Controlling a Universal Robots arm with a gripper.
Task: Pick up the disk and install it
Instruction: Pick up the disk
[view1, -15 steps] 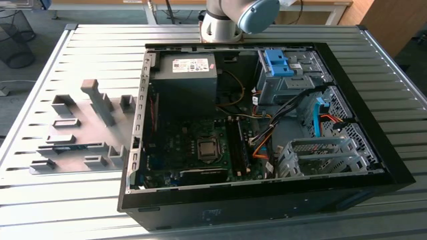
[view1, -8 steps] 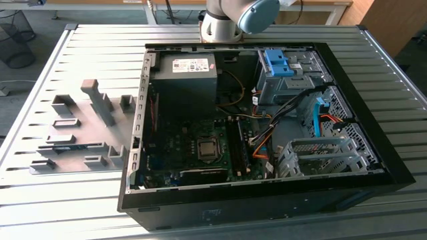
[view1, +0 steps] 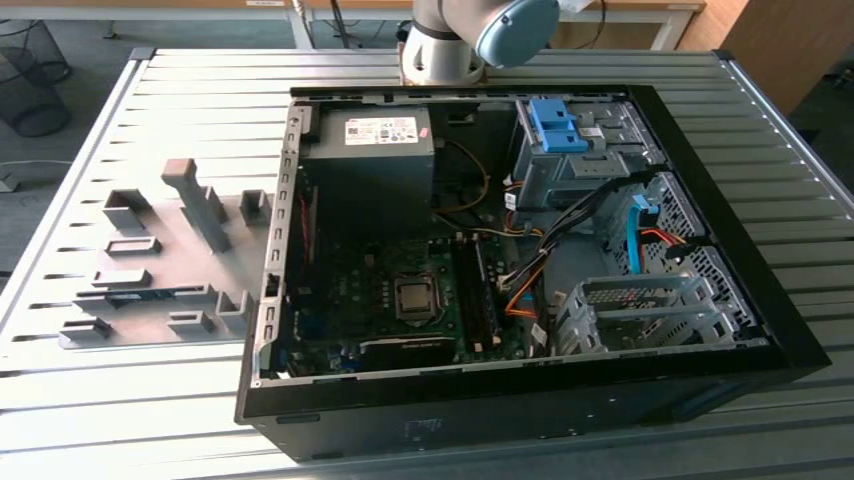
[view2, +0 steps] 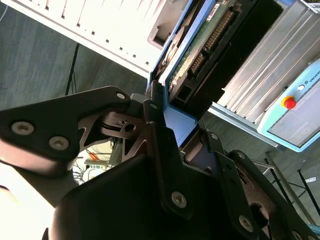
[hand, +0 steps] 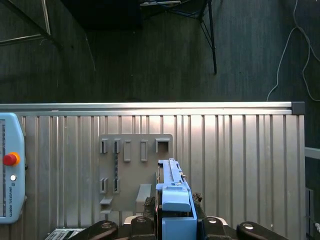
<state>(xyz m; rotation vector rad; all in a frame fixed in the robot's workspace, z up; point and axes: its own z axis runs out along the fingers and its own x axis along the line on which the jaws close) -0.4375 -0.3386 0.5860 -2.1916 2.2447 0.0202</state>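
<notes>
In both wrist views my gripper (hand: 175, 222) (view2: 181, 127) is shut on the disk. In the first wrist view the disk (hand: 172, 192) shows edge-on in its bright blue carrier, held high above the ribbed metal table. In the second wrist view the disk's (view2: 200, 45) green circuit-board underside and blue frame run away from the dark fingers (view2: 156, 120). The exterior view shows the arm's base (view1: 461, 40) behind the open computer case (view1: 747, 330).
In the case stand a grey power-supply box (view1: 374, 150), a motherboard (view1: 400, 290), a grey bay with a blue bracket (view1: 561, 125) and a perforated drive cage (view1: 641, 310). A grey fixture plate (view1: 160, 260) (hand: 131, 170) lies beside the case. A pendant (hand: 10, 175) rests on the table.
</notes>
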